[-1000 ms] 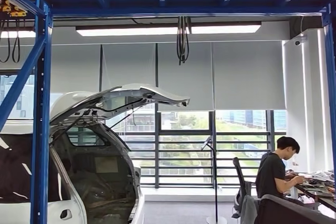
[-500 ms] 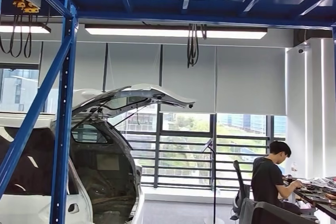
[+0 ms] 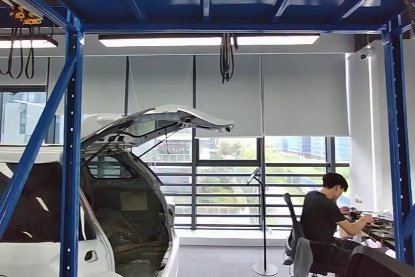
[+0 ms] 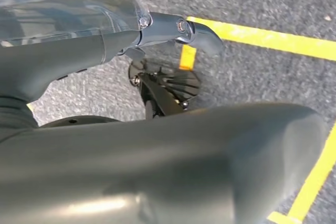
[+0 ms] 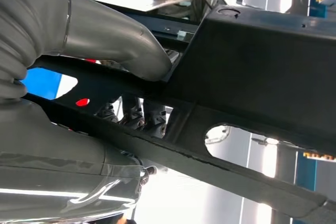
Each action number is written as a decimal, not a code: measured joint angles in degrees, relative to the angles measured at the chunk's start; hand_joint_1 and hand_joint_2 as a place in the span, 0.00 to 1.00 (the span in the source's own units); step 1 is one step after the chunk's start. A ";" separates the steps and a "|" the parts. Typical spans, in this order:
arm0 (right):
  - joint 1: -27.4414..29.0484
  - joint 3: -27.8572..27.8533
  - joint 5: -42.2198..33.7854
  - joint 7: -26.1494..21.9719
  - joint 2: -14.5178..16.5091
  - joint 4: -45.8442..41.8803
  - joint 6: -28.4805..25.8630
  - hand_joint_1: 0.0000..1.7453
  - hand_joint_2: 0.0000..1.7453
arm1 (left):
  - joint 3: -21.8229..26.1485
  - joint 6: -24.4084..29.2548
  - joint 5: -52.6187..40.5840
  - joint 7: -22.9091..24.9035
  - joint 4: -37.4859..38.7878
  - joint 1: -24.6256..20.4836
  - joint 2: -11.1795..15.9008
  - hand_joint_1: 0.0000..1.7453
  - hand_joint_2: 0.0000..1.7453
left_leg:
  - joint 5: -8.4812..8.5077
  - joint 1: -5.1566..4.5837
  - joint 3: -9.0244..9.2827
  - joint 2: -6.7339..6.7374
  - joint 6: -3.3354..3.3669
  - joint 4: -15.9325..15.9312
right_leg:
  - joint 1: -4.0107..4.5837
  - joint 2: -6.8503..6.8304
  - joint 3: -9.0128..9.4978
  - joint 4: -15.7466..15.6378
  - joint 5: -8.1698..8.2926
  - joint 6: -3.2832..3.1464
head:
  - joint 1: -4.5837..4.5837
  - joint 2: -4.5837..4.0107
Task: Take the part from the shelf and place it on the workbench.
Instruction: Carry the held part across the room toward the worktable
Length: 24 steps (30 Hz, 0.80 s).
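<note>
In the right wrist view my right hand (image 5: 51,145) grips a flat black part (image 5: 257,61) with cut-out holes. The grey thumb (image 5: 118,40) presses on one face of the part, and dark fingers (image 5: 143,114) show behind it through an opening. The part stretches well beyond the hand. In the left wrist view my left hand (image 4: 118,161) hangs over a grey floor (image 4: 257,3) with yellow lines. Its thumb and an outstretched finger (image 4: 190,27) are apart, with nothing held between them.
Blue rack uprights (image 3: 71,160) (image 3: 393,147) and a blue deck overhead frame the head view. A white car (image 3: 122,212) with its tailgate raised stands at the left. A person (image 3: 323,222) sits at a cluttered table (image 3: 379,225) at the right, with a floor lamp (image 3: 264,225) nearby.
The whole head view has shifted, so the camera moved: the left blue upright sits further left than a second ago and a right upright has come into the picture.
</note>
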 joint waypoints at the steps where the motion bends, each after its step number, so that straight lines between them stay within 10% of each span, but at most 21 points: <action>1: -0.01 -0.01 0.00 -0.13 -0.03 -0.01 0.12 1.00 1.00 | 0.00 0.00 -0.10 -0.02 -0.01 -0.06 0.08 0.00 1.00 | 1.58 0.06 2.84 0.00 0.03 -4.25 | -0.01 0.01 -0.63 0.38 0.29 0.19 | 0.00 0.00; 4: -0.11 -0.02 0.10 -0.51 -0.15 -0.03 0.33 1.00 1.00 | -0.02 -0.01 -0.28 -0.10 -0.02 -0.33 0.23 0.00 1.00 | 3.98 -0.09 8.07 -0.22 0.70 -13.39 | 0.18 0.01 -1.88 1.33 1.16 1.08 | 0.00 0.00; 8: -0.34 -0.01 -0.19 -1.54 -0.56 -0.02 1.25 1.00 1.00 | -0.04 -0.01 -0.74 -0.27 -0.03 -0.26 0.34 0.00 1.00 | 5.65 -0.33 6.76 -0.15 2.37 -13.36 | -0.13 0.21 -2.60 1.68 1.51 2.48 | 0.00 0.00; 12: -0.66 -0.02 -1.13 -2.70 -1.22 0.09 2.28 1.00 1.00 | -0.07 -0.09 -0.91 -0.32 -0.04 -0.41 0.43 0.00 1.00 | 8.25 -0.29 3.55 0.16 3.29 -13.35 | -0.34 0.39 -5.49 12.92 -8.67 3.40 | 0.00 0.00; 14: -0.72 -0.02 -1.50 -3.03 -1.50 0.22 2.61 1.00 1.00 | -0.07 -0.11 -0.96 -0.33 -0.05 -0.41 0.46 0.00 1.00 | 9.39 -0.49 1.97 0.23 3.36 -13.24 | -0.32 0.40 -5.15 17.64 -9.84 3.42 | 0.00 0.00; 17: -0.88 -0.02 -1.85 -3.29 -1.77 0.28 2.92 1.00 1.00 | -0.07 -0.11 -1.03 -0.33 -0.06 -0.42 0.48 0.00 1.00 | 10.89 -0.88 0.16 0.18 3.34 -13.13 | 0.13 0.54 2.59 9.42 -6.02 2.18 | -0.01 0.00; 20: -1.12 -0.03 -2.38 -3.68 -1.84 0.17 3.57 1.00 1.00 | -0.09 -0.11 -1.33 -0.32 -0.06 -0.41 0.42 0.00 1.00 | 12.20 -1.10 -0.64 0.09 2.75 -13.10 | 1.03 0.65 10.36 -2.56 -5.96 0.61 | 0.01 0.02; 24: -1.02 -0.11 -3.57 -3.93 -1.89 0.14 4.61 1.00 1.00 | -0.09 -0.03 -1.57 -0.20 -0.07 -0.28 0.43 0.00 1.00 | 10.79 -0.91 -1.93 0.07 1.54 -11.56 | 0.85 0.54 9.82 -4.42 -4.80 -0.48 | 0.03 0.01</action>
